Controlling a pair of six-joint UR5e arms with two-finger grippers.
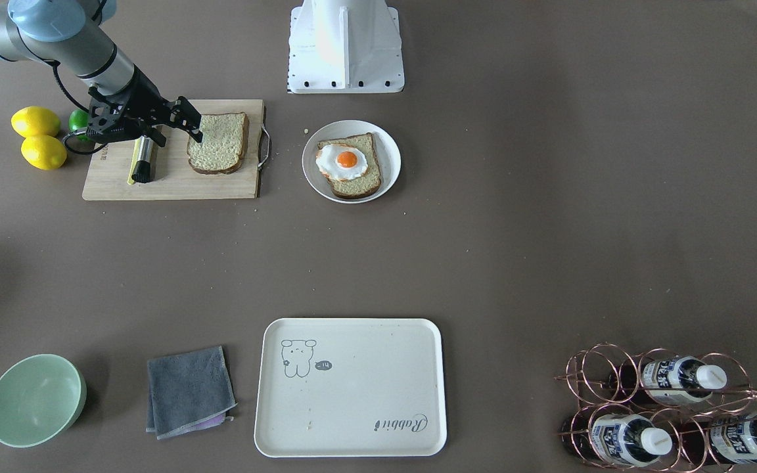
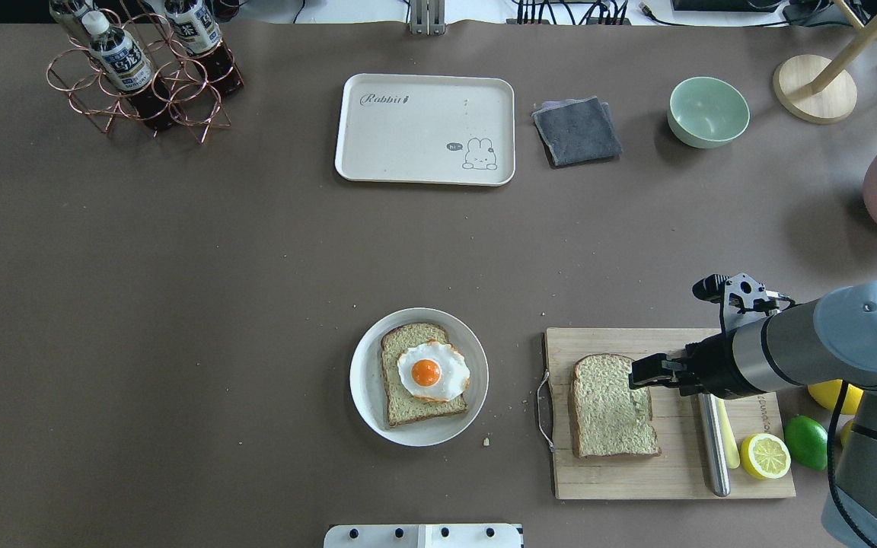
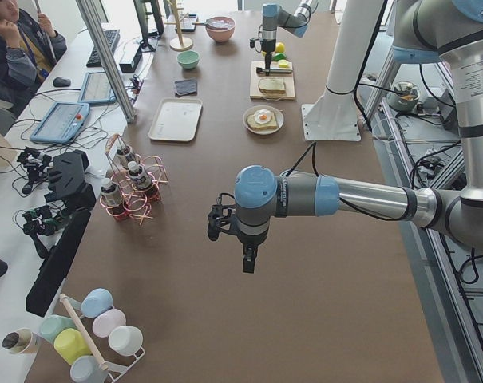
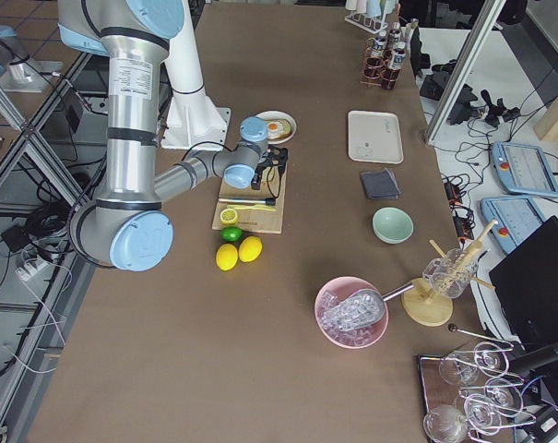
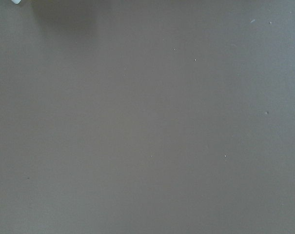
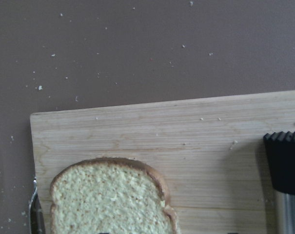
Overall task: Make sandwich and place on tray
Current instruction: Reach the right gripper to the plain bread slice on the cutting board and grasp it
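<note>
One bread slice (image 1: 217,143) lies flat on the wooden cutting board (image 1: 175,180); it also shows in the overhead view (image 2: 612,407) and the right wrist view (image 6: 110,200). The other bread slice (image 1: 359,187) lies on a round white plate (image 1: 388,141) with the fried egg (image 1: 344,161) on top. The cream tray (image 1: 352,387) is empty. My right gripper (image 1: 184,135) is open at the board slice's edge and holds nothing. My left gripper (image 3: 247,259) hangs over bare table far away; I cannot tell whether it is open or shut.
A steel-handled muddler (image 1: 143,161) lies on the board beside the slice. Lemons (image 1: 35,121) and a lime (image 1: 78,120) sit past the board's end. A green bowl (image 1: 35,399), a grey cloth (image 1: 189,391) and a bottle rack (image 1: 674,407) flank the tray.
</note>
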